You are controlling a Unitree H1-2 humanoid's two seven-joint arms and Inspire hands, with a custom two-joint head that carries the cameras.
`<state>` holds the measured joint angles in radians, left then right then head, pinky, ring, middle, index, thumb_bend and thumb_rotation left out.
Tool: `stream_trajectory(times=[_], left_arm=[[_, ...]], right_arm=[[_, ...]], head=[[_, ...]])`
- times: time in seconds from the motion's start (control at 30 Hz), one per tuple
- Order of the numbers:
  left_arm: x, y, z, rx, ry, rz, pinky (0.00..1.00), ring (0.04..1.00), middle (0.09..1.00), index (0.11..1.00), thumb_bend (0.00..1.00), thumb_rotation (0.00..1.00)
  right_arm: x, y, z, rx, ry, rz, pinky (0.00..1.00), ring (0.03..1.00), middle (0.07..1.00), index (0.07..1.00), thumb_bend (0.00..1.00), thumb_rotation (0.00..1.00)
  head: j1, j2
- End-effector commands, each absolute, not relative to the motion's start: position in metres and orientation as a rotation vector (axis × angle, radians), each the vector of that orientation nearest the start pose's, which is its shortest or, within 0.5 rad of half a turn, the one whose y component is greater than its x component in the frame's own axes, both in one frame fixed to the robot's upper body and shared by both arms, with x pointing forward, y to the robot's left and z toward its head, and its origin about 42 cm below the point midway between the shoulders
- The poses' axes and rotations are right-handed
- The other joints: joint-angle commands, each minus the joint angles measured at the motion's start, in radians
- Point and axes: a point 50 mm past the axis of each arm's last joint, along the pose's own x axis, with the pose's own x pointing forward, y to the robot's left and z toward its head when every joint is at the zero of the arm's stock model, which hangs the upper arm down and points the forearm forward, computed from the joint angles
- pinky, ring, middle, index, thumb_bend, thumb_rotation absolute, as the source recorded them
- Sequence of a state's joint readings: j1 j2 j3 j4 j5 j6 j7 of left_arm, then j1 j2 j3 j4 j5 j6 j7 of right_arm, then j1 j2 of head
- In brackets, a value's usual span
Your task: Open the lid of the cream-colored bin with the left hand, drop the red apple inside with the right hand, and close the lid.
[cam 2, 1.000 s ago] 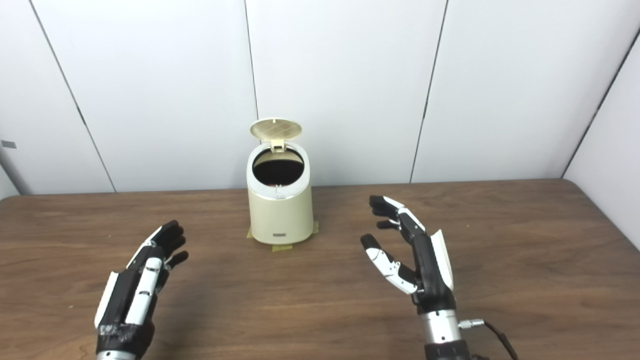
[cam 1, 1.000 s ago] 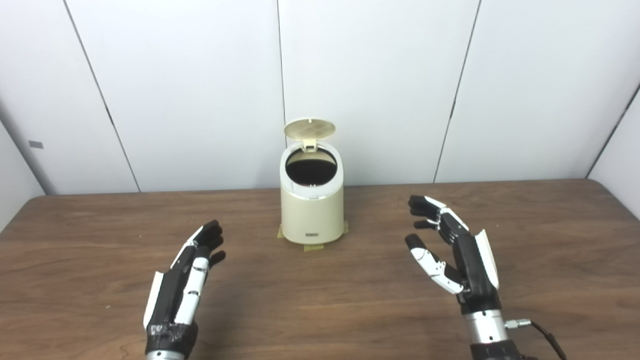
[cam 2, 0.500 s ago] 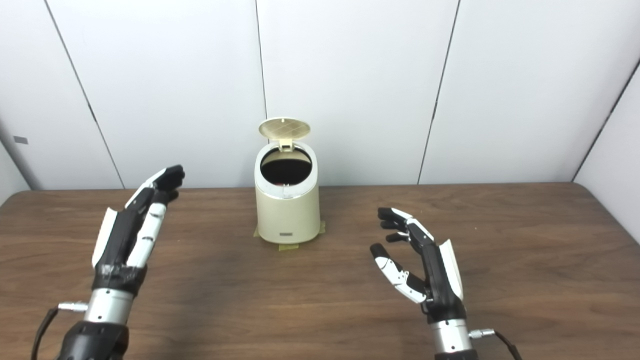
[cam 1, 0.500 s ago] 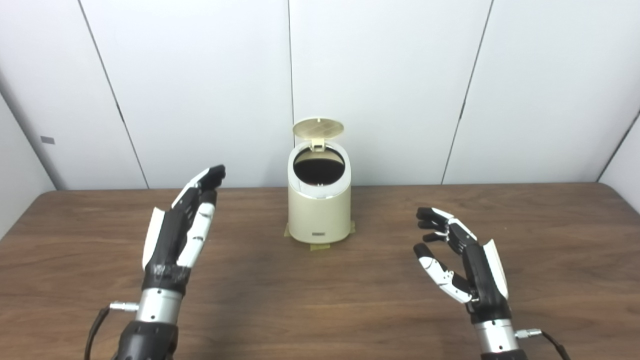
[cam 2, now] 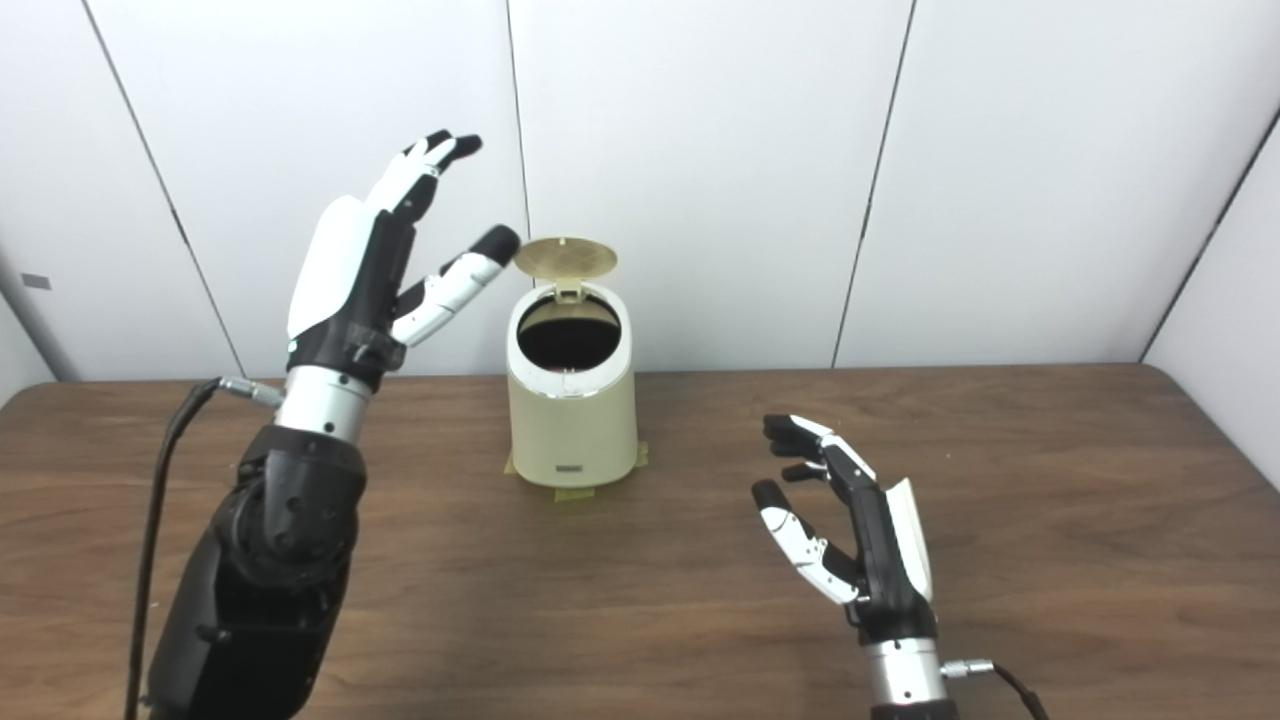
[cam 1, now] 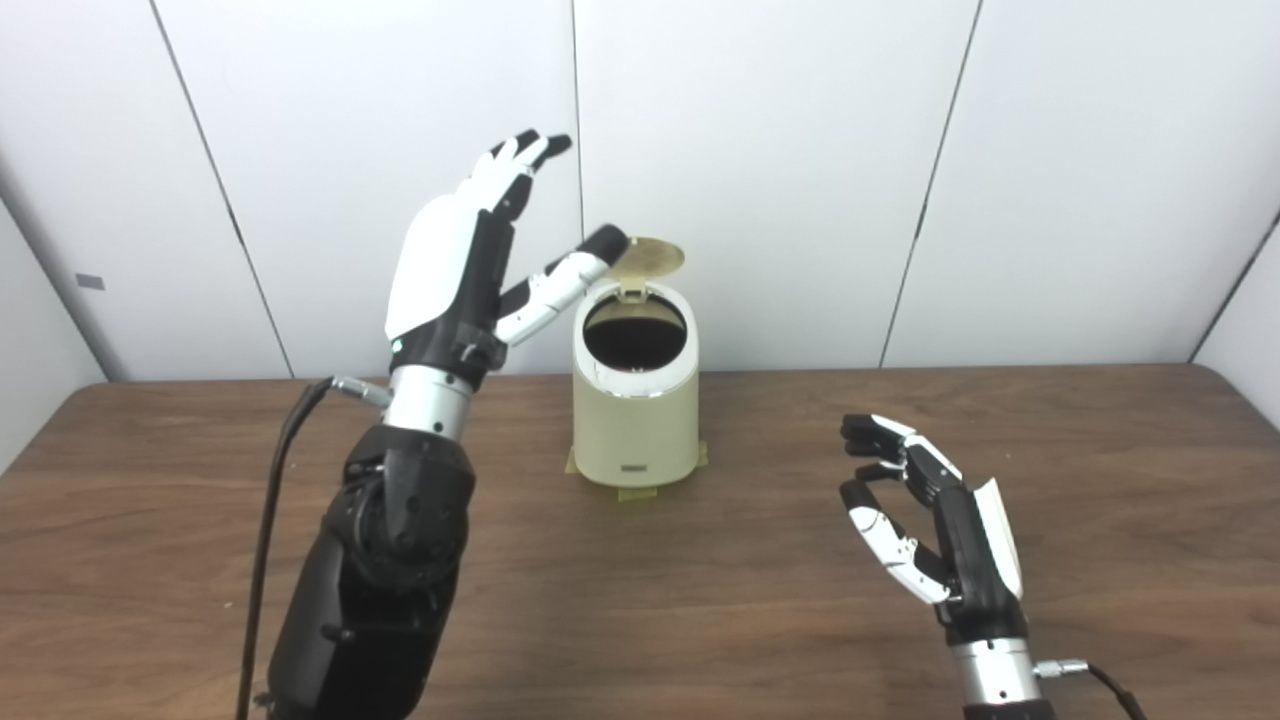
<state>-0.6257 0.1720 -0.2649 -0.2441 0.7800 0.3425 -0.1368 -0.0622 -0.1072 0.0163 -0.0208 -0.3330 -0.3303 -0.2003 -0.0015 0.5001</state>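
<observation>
Left robot hand [cam 1: 450, 270] spread beside raised lid [cam 1: 648, 256]; right robot hand [cam 1: 935, 530] spread, empty.

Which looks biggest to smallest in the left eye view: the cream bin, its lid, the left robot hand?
1. Left robot hand, though it is nearer the camera, so this may mislead.
2. Cream bin.
3. Lid.

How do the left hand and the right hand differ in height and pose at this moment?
The left hand is raised high, level with the open lid of the bin; the right hand is low over the table. The left hand's fingers point up, its thumb reaching toward the lid; the right hand's fingers curl loosely, toward the bin. Both are open and hold nothing.
</observation>
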Motion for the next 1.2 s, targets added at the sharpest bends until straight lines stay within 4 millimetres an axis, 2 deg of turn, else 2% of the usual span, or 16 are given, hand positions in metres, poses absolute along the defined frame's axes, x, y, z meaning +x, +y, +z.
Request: stream_trajectory(times=[0.0,0.23,0.3,0.47,0.63,0.93,1.17], left_arm=[[0.399,0.136,0.374,1.053,-0.628,-0.007,1.00,1.000,0.995,0.981,0.89,1.00],[0.421,0.108,0.376,1.332,-0.532,-0.039,1.00,1.000,1.000,0.991,0.99,0.97],[0.426,0.102,0.374,1.359,-0.511,-0.040,1.00,1.000,1.000,0.976,1.00,0.95],[0.437,0.092,0.368,1.381,-0.492,-0.046,1.00,1.000,0.991,0.966,1.00,0.97],[0.446,0.089,0.368,1.370,-0.466,-0.048,1.00,1.000,0.979,0.956,1.00,0.95],[0.461,0.092,0.366,1.377,-0.406,-0.029,1.00,1.000,0.987,0.960,1.00,0.96],[0.463,0.094,0.366,1.378,-0.403,-0.017,1.00,1.000,0.999,0.983,1.00,0.96]], right_arm=[[0.300,-0.234,0.153,-0.376,-0.506,-0.111,0.61,0.714,0.735,0.723,0.19,0.57],[0.300,-0.234,0.153,-0.377,-0.506,-0.088,0.62,0.721,0.740,0.729,0.19,0.55],[0.300,-0.234,0.152,-0.370,-0.507,-0.087,0.63,0.726,0.743,0.730,0.20,0.54],[0.299,-0.232,0.152,-0.374,-0.495,-0.084,0.62,0.725,0.749,0.736,0.19,0.53],[0.300,-0.232,0.150,-0.392,-0.491,-0.081,0.62,0.727,0.752,0.739,0.19,0.55],[0.300,-0.231,0.147,-0.390,-0.483,-0.068,0.61,0.718,0.742,0.727,0.19,0.50],[0.299,-0.230,0.147,-0.387,-0.473,-0.066,0.61,0.718,0.741,0.726,0.18,0.42]], head=[[-0.001,0.001],[-0.006,-0.005],[-0.008,-0.004],[-0.013,-0.004],[-0.017,-0.005],[-0.019,-0.010],[-0.018,-0.005]])
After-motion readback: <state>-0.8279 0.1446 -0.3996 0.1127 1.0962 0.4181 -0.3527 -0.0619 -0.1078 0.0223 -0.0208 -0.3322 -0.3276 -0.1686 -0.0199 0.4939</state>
